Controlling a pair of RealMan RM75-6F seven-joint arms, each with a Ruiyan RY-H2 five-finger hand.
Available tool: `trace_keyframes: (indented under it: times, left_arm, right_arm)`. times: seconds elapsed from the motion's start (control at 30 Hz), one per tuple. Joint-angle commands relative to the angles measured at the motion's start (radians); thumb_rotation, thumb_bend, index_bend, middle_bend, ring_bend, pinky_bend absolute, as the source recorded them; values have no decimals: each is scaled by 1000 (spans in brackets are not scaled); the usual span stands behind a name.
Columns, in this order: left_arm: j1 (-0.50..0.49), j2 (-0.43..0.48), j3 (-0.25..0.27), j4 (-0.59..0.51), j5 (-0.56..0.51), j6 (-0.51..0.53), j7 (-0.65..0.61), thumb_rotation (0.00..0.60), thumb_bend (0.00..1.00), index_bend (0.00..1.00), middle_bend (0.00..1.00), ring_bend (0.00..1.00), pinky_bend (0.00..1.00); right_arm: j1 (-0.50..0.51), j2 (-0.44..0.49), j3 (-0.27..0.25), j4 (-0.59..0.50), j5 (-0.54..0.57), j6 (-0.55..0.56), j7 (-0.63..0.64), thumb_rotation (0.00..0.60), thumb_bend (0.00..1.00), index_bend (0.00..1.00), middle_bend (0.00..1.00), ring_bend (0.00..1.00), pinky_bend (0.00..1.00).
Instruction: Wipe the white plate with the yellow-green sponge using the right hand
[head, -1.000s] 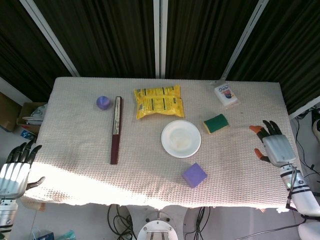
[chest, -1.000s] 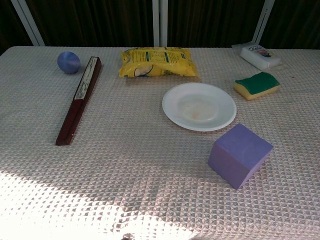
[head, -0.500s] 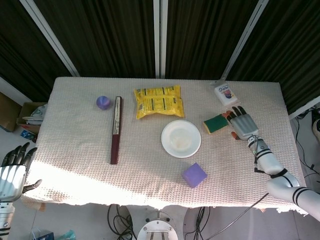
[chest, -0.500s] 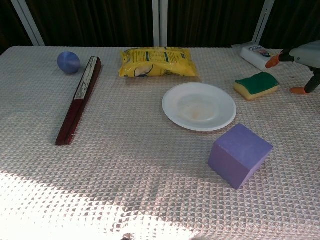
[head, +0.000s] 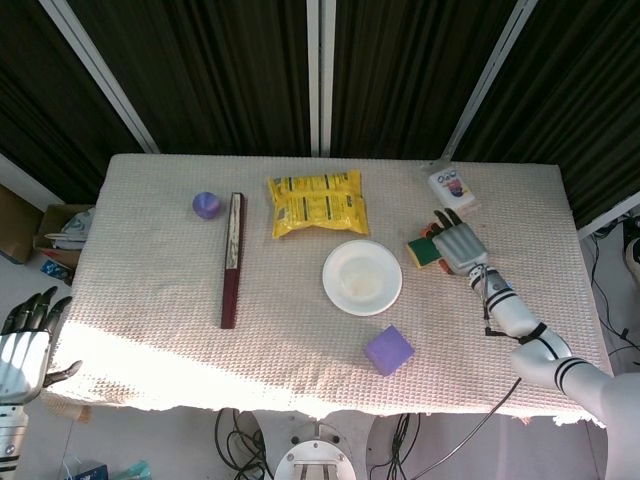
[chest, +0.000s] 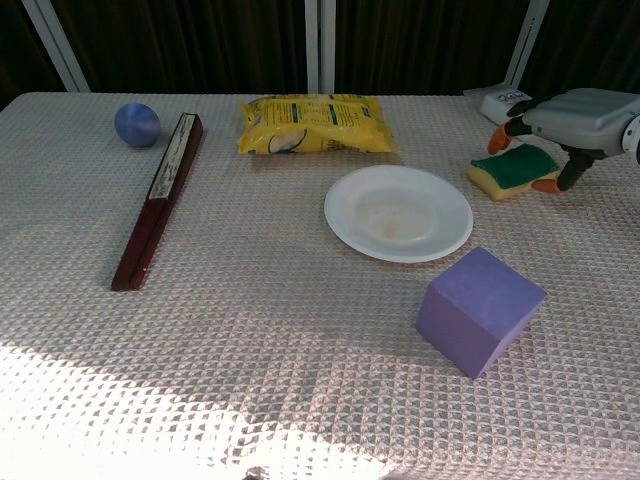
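The white plate (head: 362, 277) (chest: 398, 212) lies near the table's middle, with a faint smear at its centre. To its right lies the yellow-green sponge (head: 424, 250) (chest: 506, 171), green face up. My right hand (head: 456, 243) (chest: 562, 120) hovers over the sponge's right part with its fingers spread and holds nothing; whether it touches the sponge I cannot tell. My left hand (head: 24, 344) hangs open off the table's left front corner, seen only in the head view.
A purple cube (head: 388, 349) (chest: 479, 311) stands in front of the plate. A yellow snack bag (head: 317, 202) lies behind the plate, a white pack (head: 452, 188) behind the sponge. A dark red strip (head: 232, 259) and a blue ball (head: 206, 205) lie to the left.
My right hand has travelled from the table's right edge leftward and now hangs over the sponge. The left hand has sunk slightly lower.
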Motion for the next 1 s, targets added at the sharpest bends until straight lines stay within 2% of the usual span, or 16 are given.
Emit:
trace_keyframes:
  times: [0.03, 0.23, 0.47, 0.63, 0.8, 1.0]
  left_arm:
    - [1, 0, 1, 3, 0, -2, -4, 600, 63, 138, 23, 51, 117]
    - [2, 2, 1, 3, 1, -4, -9, 600, 63, 138, 23, 51, 117]
    - [1, 7, 1, -6, 1, -7, -6, 600, 63, 138, 23, 51, 117]
    - [2, 10, 1, -14, -2, -9, 0, 600, 63, 138, 23, 51, 117]
    - [-1, 9, -1, -22, 2, -8, 8, 600, 63, 138, 23, 51, 118]
    - [2, 11, 2, -22, 5, -7, 7, 600, 63, 138, 23, 51, 117]
  right_arm:
    - [4, -8, -10, 16, -6, 6, 13, 600, 251, 274, 233, 0, 0]
    - [9, -22, -26, 46, -21, 25, 39, 600, 254, 298, 247, 0, 0]
    - [11, -24, -43, 65, -48, 74, 57, 600, 286, 386, 299, 0, 0]
    - [4, 27, -57, -7, -97, 167, 45, 600, 301, 429, 322, 0, 0]
    - [15, 70, -76, -152, -162, 238, 15, 600, 301, 441, 332, 1, 0]
    - [56, 3, -91, -181, -199, 209, -48, 600, 302, 443, 335, 1, 0]
